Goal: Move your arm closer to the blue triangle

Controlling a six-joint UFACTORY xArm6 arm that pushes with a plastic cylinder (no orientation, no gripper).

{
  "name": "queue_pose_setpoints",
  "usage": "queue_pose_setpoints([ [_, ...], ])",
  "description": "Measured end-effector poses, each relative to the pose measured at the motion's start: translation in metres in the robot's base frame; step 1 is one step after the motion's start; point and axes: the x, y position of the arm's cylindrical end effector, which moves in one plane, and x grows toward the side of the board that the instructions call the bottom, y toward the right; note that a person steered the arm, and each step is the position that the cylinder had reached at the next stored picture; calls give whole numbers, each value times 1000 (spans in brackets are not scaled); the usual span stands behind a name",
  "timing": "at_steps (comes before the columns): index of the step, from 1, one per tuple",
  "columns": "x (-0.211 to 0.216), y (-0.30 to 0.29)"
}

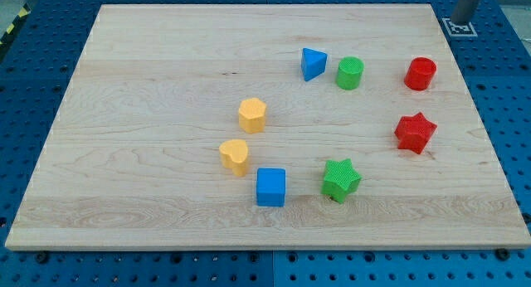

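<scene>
The blue triangle [313, 63] sits on the wooden board [149, 96], right of centre near the view's top. A green cylinder [350, 73] stands just to its right. My rod comes down at the view's top right corner, off the board. My tip [461, 21] is over the blue pegboard, far to the right of the blue triangle and a little above it in the view. It touches no block.
A red cylinder [421, 74] and a red star [415, 133] lie at the right. A green star [341, 179], a blue cube [270, 187] and two yellow blocks [252, 115] [235, 156] lie lower down. A black-and-white marker [459, 26] lies by the tip.
</scene>
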Motion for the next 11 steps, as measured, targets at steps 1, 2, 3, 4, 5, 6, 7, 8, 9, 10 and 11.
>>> queue_pose_setpoints([
  [1,0,-1],
  [2,0,-33],
  [3,0,-84],
  [4,1,-111],
  [5,15,-158],
  [6,16,-192],
  [7,26,-195],
  [8,46,-202],
  [9,47,-219],
  [10,62,-252],
  [11,95,-259],
])
